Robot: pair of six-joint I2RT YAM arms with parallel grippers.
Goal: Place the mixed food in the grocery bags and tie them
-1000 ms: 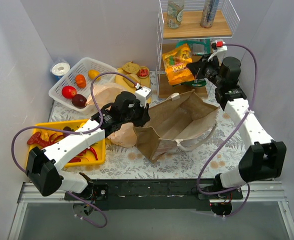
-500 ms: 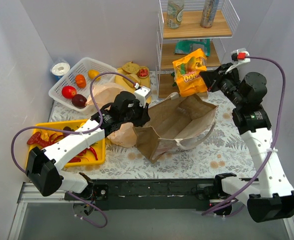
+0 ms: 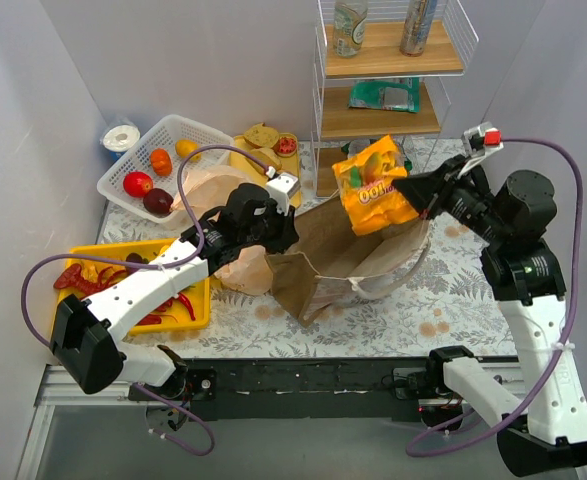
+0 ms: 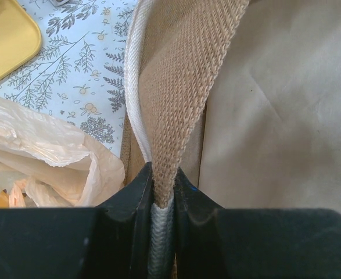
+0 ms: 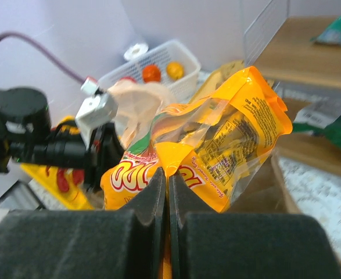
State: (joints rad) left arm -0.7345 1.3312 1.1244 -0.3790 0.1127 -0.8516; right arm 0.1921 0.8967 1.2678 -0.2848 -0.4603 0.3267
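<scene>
Hanging at centre right of the overhead view: orange snack packet, pinched at one edge between the closed fingers of the right gripper, over the far side of the brown paper bag and its open mouth. Left gripper: clamped shut on the bag's woven fabric at the bag's left rim. Peach plastic bag: crumpled, touching the paper bag's left side. White basket with fruit, upper left. Yellow tray, left edge.
</scene>
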